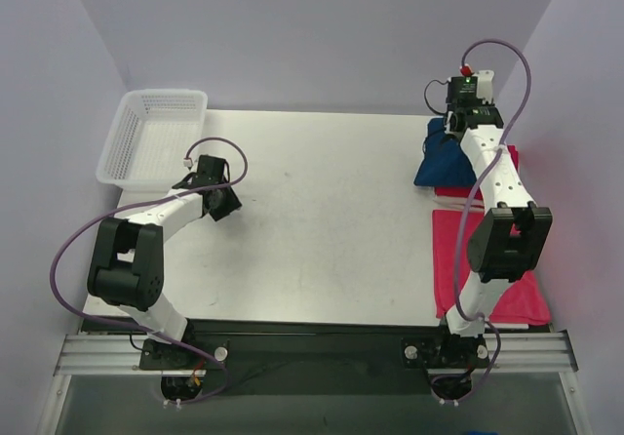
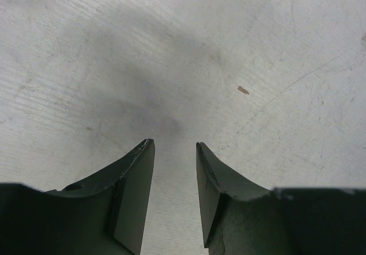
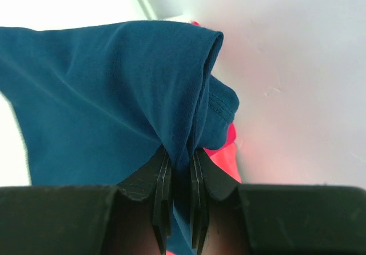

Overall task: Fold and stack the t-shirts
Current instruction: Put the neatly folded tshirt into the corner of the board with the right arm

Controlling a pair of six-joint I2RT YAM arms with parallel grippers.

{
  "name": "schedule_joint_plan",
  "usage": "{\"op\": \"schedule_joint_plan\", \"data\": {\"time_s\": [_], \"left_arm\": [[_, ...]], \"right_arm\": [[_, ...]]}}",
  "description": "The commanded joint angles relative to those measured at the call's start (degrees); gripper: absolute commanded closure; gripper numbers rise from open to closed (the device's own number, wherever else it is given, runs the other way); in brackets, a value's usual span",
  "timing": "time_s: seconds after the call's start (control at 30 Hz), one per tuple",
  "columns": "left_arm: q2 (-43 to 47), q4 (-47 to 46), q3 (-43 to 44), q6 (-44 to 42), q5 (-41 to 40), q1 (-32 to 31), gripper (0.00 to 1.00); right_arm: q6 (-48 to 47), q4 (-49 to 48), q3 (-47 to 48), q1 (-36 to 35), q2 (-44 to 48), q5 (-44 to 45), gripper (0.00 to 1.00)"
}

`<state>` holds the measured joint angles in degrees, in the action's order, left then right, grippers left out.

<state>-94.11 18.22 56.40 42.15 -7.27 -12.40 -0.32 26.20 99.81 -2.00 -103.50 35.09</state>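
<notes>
The navy t-shirt (image 1: 444,162) is bunched at the table's far right, lifted at one end. My right gripper (image 3: 180,155) is shut on a fold of that navy t-shirt (image 3: 114,95); in the top view the right gripper (image 1: 456,129) sits above the cloth near the back wall. A red t-shirt (image 1: 456,259) lies flat under the right arm, and more red cloth (image 3: 223,158) shows beneath the navy one. My left gripper (image 2: 174,146) hangs open over bare table with nothing between its fingers; the left gripper (image 1: 222,201) is at the left of the table.
A white mesh basket (image 1: 127,152) stands at the back left corner. The side wall (image 3: 297,66) is close to the right gripper. The white table (image 1: 322,220) stretches between the two arms, and a small brown speck (image 2: 243,90) lies on it.
</notes>
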Motion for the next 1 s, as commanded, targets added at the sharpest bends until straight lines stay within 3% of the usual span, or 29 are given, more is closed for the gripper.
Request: {"op": "schedule_joint_plan", "data": {"time_s": [0.0,0.43,0.97], "left_arm": [[0.2,-0.8,2.6,-0.8,-0.4,-0.4,0.54],[-0.5,-0.3,3.0,-0.8,-0.8,-1.3,0.54],[-3.4,0.8,5.3,-0.8,-1.0,-2.4,0.55]], "right_arm": [[-0.7,-0.1,2.1,3.5,-1.6,5.3,1.00],[-2.9,-1.4,6.8,12.1,-11.0,5.6,1.00],[-8.1,-2.7,18.7,14.2,-26.4,12.3,1.00]]}}
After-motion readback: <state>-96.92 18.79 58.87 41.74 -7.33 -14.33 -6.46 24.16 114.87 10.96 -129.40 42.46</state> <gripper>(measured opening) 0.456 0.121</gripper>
